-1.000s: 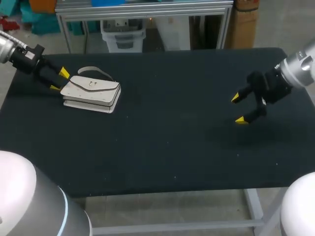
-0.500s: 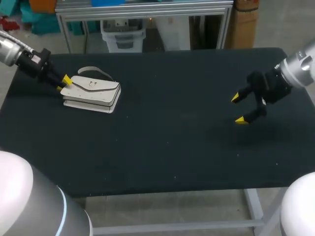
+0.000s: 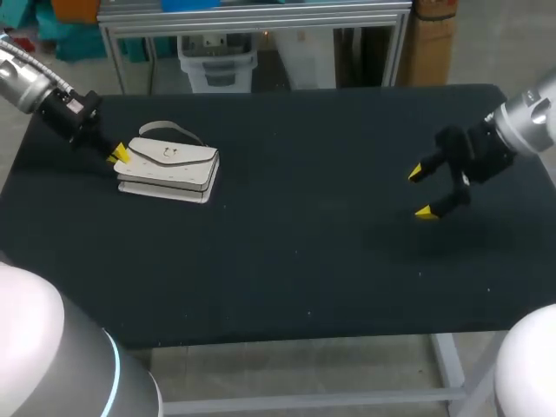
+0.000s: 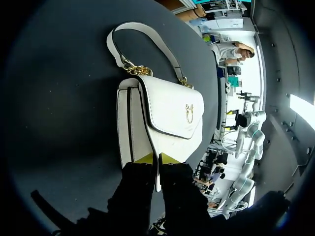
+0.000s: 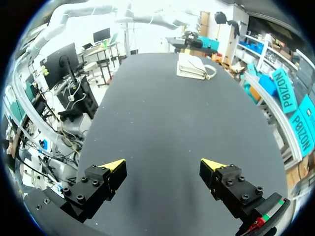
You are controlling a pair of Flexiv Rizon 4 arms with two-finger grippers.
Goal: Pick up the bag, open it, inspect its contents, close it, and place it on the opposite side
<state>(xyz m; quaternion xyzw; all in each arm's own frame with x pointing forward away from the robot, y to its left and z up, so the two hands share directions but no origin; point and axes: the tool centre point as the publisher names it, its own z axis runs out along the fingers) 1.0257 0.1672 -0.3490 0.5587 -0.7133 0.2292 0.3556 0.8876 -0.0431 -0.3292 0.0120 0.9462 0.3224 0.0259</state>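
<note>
Nearest the robot the dark table (image 3: 287,287) lies bare, and over its right half the right gripper (image 3: 421,191) hangs above the cloth with its yellow tips spread wide and nothing between them; I judge it is kept out there as the free hand for lifting the flap once the bag is up. Farther off, toward the table's far left corner, the white bag (image 3: 169,165) lies flat on its back, flap (image 4: 170,110) closed and facing up, the strap (image 3: 165,129) looped on the cloth beyond it. The left gripper (image 3: 117,155) meets the bag at its left end, tips drawn close together and pinching the thin end edge from two sides, a low end grip that seems meant to lift the bag without disturbing the flap. From overhead only the tips pressed to the bag's end can be made out; the left wrist view shows the white edge actually caught between them, along with the gold clasp (image 4: 189,113) and chain (image 4: 135,70); the right wrist view shows only the bag, small and far ahead of its own fingers
</note>
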